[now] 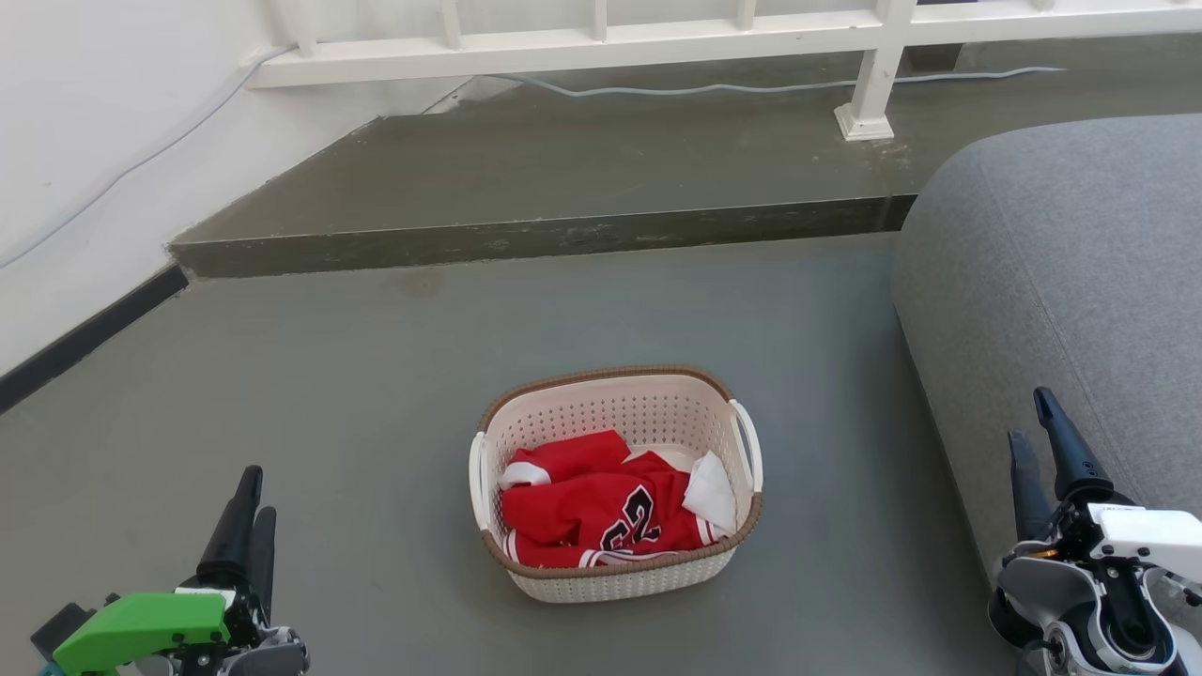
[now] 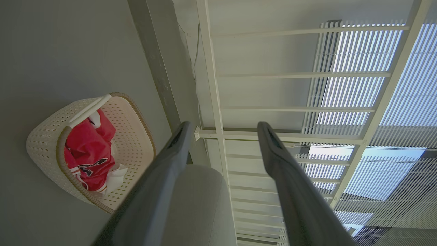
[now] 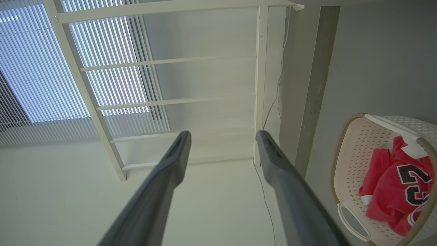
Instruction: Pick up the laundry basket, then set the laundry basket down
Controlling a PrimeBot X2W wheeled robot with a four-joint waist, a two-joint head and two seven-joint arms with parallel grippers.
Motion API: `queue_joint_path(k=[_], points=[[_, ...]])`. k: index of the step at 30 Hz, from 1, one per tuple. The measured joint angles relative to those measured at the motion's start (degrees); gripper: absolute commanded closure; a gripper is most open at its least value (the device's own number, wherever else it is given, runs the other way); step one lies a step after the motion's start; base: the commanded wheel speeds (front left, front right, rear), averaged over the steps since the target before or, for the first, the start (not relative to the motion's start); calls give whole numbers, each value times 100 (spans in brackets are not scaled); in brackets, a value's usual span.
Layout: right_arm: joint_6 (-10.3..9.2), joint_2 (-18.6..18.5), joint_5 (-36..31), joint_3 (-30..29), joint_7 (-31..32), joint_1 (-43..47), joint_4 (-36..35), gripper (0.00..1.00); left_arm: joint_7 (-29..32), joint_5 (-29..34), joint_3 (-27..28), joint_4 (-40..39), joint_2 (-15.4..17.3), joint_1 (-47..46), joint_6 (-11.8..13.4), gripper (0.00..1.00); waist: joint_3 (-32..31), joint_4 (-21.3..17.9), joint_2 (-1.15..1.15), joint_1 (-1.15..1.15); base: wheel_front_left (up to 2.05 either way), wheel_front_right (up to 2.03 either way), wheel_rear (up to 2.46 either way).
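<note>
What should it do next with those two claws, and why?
Probably reach both inward and forward toward the side handles: the laundry basket sits untouched on the floor, while the left claw and right claw hang open, empty, well off to either side.

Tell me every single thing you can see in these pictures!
laundry basket: one, cream-white with a brown rim, on the floor in the middle
jersey: one, red with a black number, inside the basket
cloth: one, white, inside the basket beside the jersey
sofa: one, grey, at the right
step: one, grey, raised, behind the basket
railing: one, white, standing on the step
cable: at least one, pale, lying on the step
floor: one, grey, under everything
left end effector: one, dark fingers, lower left, open and empty
right end effector: one, dark fingers, lower right by the sofa, open and empty
</note>
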Motion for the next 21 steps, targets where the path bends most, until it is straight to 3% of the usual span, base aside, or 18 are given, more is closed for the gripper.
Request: queue_joint_path(k=[14,21], points=[[0,-111,-427,76,-190,-21,-85,0,-253,477,-155,-126,38,-106,-1,0,17,2,0,1,0,0,0],[0,-263,-881,190,-382,-73,-133,0,-394,1077,-315,-207,174,-183,-1,0,25,4,0,1,0,0,0]])
